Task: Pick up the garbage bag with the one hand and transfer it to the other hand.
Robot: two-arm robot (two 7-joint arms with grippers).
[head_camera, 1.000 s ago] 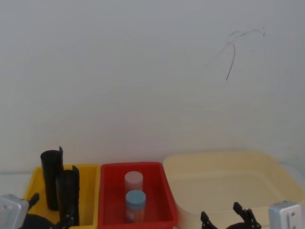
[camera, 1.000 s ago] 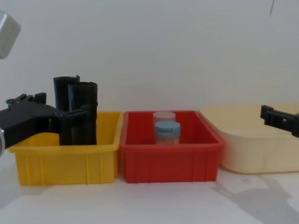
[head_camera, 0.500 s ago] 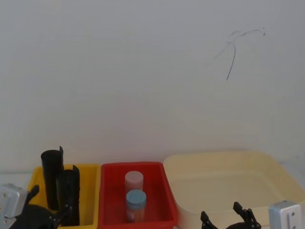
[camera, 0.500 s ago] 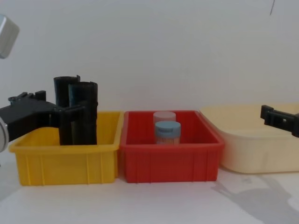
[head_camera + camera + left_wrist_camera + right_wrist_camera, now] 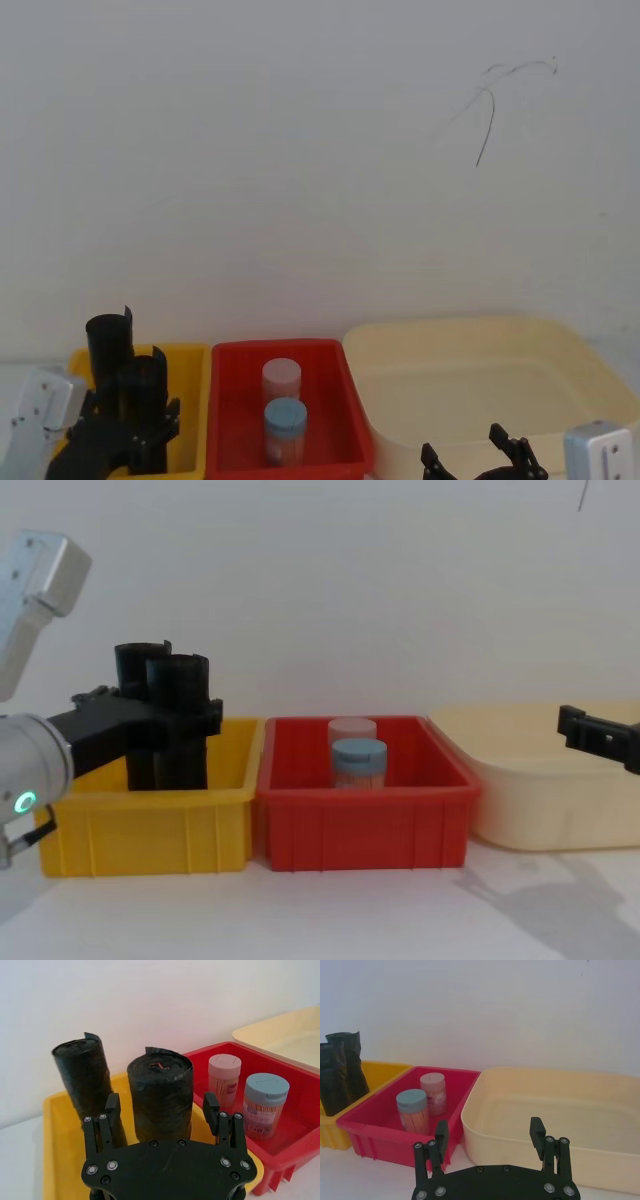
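Garbage bag (image 5: 160,1095) is being observed standing upright in the yellow bin (image 5: 140,830), at the left end of the bench (image 5: 350,910). Black body is being seen as wrinkled, with a loose tab sticking up from its top edge. Second black roll (image 5: 85,1080), with a raised jagged tab on its rim, is being noted just beside it in the same bin, farther back and to the left. Whether the two are touching cannot be told.

Left gripper (image 5: 161,1100) is being held level at about mid-height of the bag, reaching in from the near left. Fingers (image 5: 112,1110) are being held released, one on each side of the bag. A thin gap is being shown at each side in the left wrist view, so nothing is being grasped.

Red bin (image 5: 360,825) is being noted just beside the yellow one, at centre. Two jars are being carried in it, close together: a pink-lidded jar (image 5: 224,1077) at the back and a blue-lidded jar (image 5: 265,1105) in front. Cream tub (image 5: 560,810) is being noted to the right of the red bin.

Right gripper (image 5: 489,1134) is being held low on the right, before the near wall of the cream tub and well apart from the bag. Its fingers are being held wide apart, with nothing between them.
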